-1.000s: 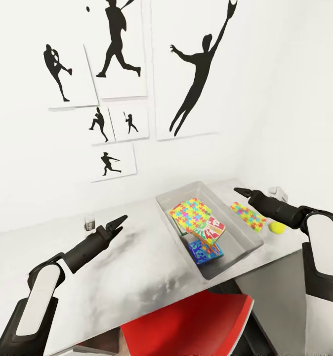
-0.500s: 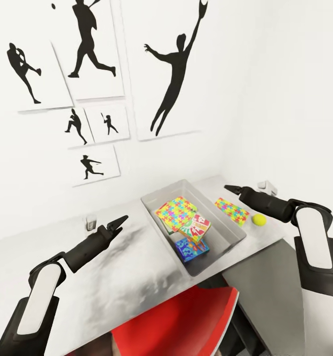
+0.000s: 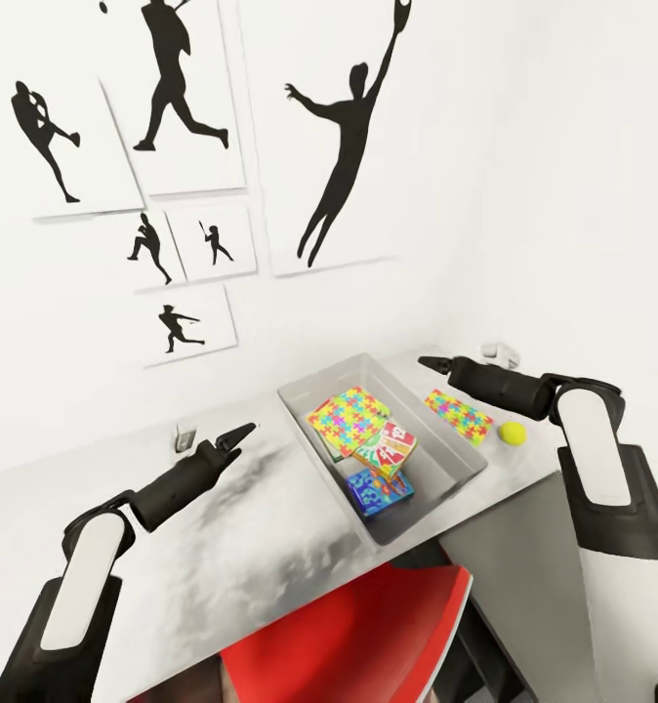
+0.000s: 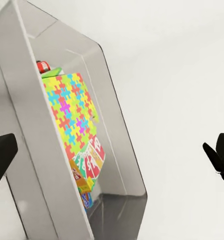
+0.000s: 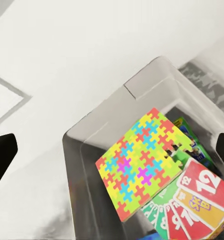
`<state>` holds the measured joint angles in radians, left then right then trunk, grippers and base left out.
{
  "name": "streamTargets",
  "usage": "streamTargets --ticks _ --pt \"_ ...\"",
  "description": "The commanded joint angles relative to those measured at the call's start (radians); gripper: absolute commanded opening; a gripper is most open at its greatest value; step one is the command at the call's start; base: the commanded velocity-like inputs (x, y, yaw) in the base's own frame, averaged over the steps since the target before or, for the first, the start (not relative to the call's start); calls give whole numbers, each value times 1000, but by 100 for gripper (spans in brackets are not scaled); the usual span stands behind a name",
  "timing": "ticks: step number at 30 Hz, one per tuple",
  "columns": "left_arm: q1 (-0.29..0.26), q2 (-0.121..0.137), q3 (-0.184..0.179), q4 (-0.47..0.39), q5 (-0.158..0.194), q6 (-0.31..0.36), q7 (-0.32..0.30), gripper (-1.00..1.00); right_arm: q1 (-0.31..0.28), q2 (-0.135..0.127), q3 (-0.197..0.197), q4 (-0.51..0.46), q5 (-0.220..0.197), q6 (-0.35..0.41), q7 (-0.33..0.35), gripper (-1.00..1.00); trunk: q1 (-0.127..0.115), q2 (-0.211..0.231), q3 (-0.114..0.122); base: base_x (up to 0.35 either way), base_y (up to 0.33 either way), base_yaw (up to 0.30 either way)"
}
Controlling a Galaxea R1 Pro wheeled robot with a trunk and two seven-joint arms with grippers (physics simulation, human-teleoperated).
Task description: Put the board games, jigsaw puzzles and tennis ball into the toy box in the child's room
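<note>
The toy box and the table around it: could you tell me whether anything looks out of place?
Inside the toy box, the games lie heaped and tilted, a puzzle on top. A second puzzle and the tennis ball lie on the table beside the box.

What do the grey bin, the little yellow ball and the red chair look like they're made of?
The toy box looks like smooth grey plastic with a faintly glossy, slightly see-through wall. The tennis ball is matte yellow-green, probably felt, though too small to show fuzz. The red chair looks like hard moulded plastic with a soft sheen.
</note>
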<state>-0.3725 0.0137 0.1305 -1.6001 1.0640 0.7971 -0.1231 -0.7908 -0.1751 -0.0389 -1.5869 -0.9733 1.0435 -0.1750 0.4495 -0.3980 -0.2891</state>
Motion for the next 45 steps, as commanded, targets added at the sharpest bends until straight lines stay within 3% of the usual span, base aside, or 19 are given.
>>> streamTargets --ticks 1,3,4,6,7,8,9,12,13,15,18,19,21,22,25,26,28,35,45 --pt "-1 0 1 0 -3 5 -4 100 -2 0 1 0 -8 4 -10 100 0 -2 -3 0 0 45" --pt "-30 -29 -24 10 4 6 75 100 -38 -7 62 38 -8 4 -12 100 0 -2 -4 0 0 37" --pt "-30 -29 -24 10 4 6 75 100 -38 -7 62 38 -8 4 -12 100 0 -2 -5 0 0 33" --pt "-112 -91 -88 45 21 8 277 100 -106 -22 140 138 -8 4 -12 100 0 -2 -6 0 0 19" --pt "-112 -91 -88 45 21 8 277 100 -106 -22 140 138 -8 4 -12 100 0 -2 -6 0 0 17" --pt "-151 -108 -110 60 32 8 360 100 -134 -26 162 179 -8 4 -11 100 0 -2 -6 0 0 13" --pt "-151 -108 -110 60 32 8 360 100 -134 -26 162 179 -8 4 -11 100 0 -2 -7 0 0 13" --pt "-269 -144 -177 125 126 -1 601 100 -223 -36 218 323 -9 4 -8 100 0 -2 -7 0 0 9" --pt "-269 -144 -177 125 126 -1 601 100 -223 -36 218 323 -9 4 -8 100 0 -2 -7 0 0 7" --pt "-338 -155 -226 185 225 -15 720 100 -285 -40 254 437 -8 4 -6 100 0 -2 -8 0 0 5" --pt "-438 -164 -294 292 348 -47 832 100 -365 -44 319 593 -6 4 2 100 0 -2 -8 0 0 3" --pt "-438 -164 -294 292 348 -47 832 100 -365 -44 319 593 -6 4 2 100 0 -2 -8 0 0 2" --pt "-544 -172 -366 424 410 -77 890 100 -412 -55 389 697 4 4 37 100 0 -2 -8 0 0 1" --pt "-544 -172 -366 424 410 -77 890 100 -412 -55 389 697 4 4 37 100 0 -2 -8 0 0 1" --pt "-636 -177 -450 549 451 -106 917 100 -436 -74 447 751 28 4 92 100 0 -2 -8 0 0 0" --pt "-636 -177 -450 549 451 -106 917 100 -436 -74 447 751 28 4 92 100 0 -2 -8 0 0 0" --pt "-677 -179 -495 606 471 -128 926 100 -445 -87 471 771 53 4 126 100 0 -2 -8 0 0 0" --pt "-727 -180 -554 679 492 -164 940 100 -455 -110 500 798 120 -8 177 100 0 -2 -8 0 0 0" --pt "-744 -178 -576 709 496 -174 953 100 -458 -121 510 825 158 -35 196 100 0 -2 -8 0 0 0"
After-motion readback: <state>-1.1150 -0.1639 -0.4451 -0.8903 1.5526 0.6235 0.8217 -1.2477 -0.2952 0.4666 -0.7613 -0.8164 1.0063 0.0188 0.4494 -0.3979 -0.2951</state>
